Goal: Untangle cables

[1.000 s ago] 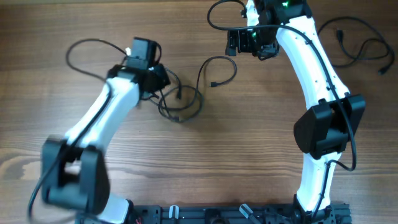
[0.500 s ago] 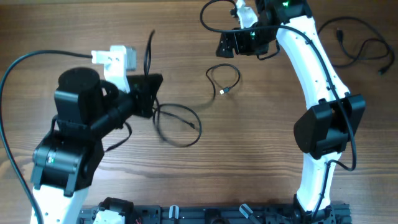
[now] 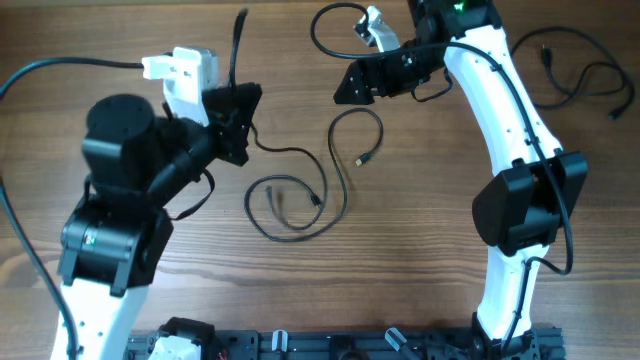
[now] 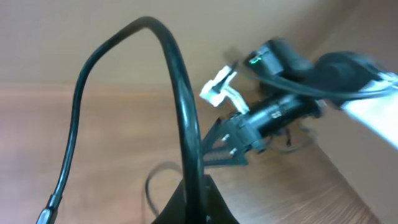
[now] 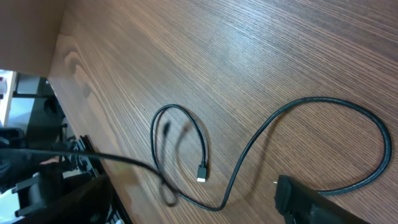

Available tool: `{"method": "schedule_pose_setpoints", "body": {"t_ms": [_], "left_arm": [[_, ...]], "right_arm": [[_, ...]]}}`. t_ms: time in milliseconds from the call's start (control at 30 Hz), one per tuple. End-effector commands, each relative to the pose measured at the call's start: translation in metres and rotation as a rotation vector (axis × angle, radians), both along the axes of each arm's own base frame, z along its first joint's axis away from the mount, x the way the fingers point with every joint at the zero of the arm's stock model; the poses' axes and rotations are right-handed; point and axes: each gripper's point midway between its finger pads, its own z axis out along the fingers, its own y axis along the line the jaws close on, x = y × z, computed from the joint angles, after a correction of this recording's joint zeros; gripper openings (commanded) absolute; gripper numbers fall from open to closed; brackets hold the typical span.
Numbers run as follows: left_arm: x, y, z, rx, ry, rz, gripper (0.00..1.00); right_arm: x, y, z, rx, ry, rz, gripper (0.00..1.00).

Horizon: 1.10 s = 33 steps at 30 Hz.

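Observation:
My left gripper (image 3: 238, 115) is raised above the table and shut on a thin black cable (image 4: 180, 93), which arches up out of the jaws (image 4: 193, 202). The same cable runs down to a loose loop (image 3: 248, 200) on the table. A second curve of cable (image 3: 378, 120) ends in a small plug (image 3: 360, 160), which also shows in the right wrist view (image 5: 201, 176). My right gripper (image 3: 345, 92) hovers above and left of that curve. It looks open and holds nothing; its right finger (image 5: 311, 202) is next to the cable (image 5: 249, 152).
More black cables (image 3: 585, 75) lie at the table's far right corner. A black wire loop (image 3: 325, 30) hangs by the right wrist. The right arm's white links (image 3: 500, 100) cross the right side. The mounting rail (image 3: 350, 345) runs along the front edge.
My left gripper has lifted and pulled the cable up and toward the far side. The bunch on the table has spread into a wider loop and a longer curve. My right gripper has shifted slightly left.

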Motion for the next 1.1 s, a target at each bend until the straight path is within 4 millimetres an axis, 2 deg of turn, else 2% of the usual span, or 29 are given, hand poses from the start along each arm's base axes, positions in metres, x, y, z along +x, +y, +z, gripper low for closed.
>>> {"method": "schedule_pose_setpoints", "body": {"t_ms": [0, 100, 167, 300, 367, 433, 467, 600, 733, 800, 867, 1000, 1067], "left_arm": [[0.019, 0.006, -0.039, -0.073, 0.215, 0.123, 0.04], [0.033, 0.003, -0.061, -0.149, 0.331, 0.178, 0.04], [0.045, 0.006, -0.068, -0.223, 0.383, 0.232, 0.04], [0.055, 0.013, -0.085, -0.272, 0.46, 0.295, 0.04], [0.06, 0.015, -0.086, -0.342, 0.497, 0.339, 0.04], [0.065, 0.021, -0.082, -0.433, 0.52, 0.39, 0.04], [0.067, 0.024, -0.077, -0.505, 0.535, 0.419, 0.04], [0.076, 0.017, -0.042, -0.762, 0.56, 0.347, 0.04], [0.08, 0.017, -0.024, -0.899, 0.58, 0.325, 0.04], [0.08, 0.014, -0.017, -0.931, 0.588, 0.301, 0.04], [0.079, 0.011, -0.011, -0.939, 0.577, 0.269, 0.04], [0.08, 0.01, -0.01, -0.947, 0.578, 0.267, 0.04], [0.08, 0.01, -0.01, -0.956, 0.584, 0.27, 0.04]], "right_arm": [[0.0, 0.007, 0.007, 0.035, -0.01, 0.008, 0.81], [-0.004, 0.02, 0.009, 0.047, -0.025, 0.04, 0.8], [-0.007, 0.032, 0.01, 0.053, -0.06, 0.083, 0.82], [-0.008, 0.041, 0.011, 0.058, -0.087, 0.104, 0.85], [-0.01, 0.047, 0.013, 0.076, -0.108, 0.136, 0.85], [-0.018, 0.058, 0.02, 0.135, -0.144, 0.211, 0.86], [-0.023, 0.068, 0.03, 0.21, -0.177, 0.271, 0.88], [-0.03, 0.088, 0.064, 0.435, -0.279, 0.383, 0.91], [-0.038, 0.094, 0.083, 0.566, -0.354, 0.467, 0.91], [-0.041, 0.097, 0.083, 0.572, -0.383, 0.493, 0.89], [-0.044, 0.102, 0.084, 0.576, -0.388, 0.508, 0.87], [-0.053, 0.112, 0.082, 0.572, -0.388, 0.537, 0.74], [-0.053, 0.116, 0.075, 0.524, -0.363, 0.52, 0.54]]}}
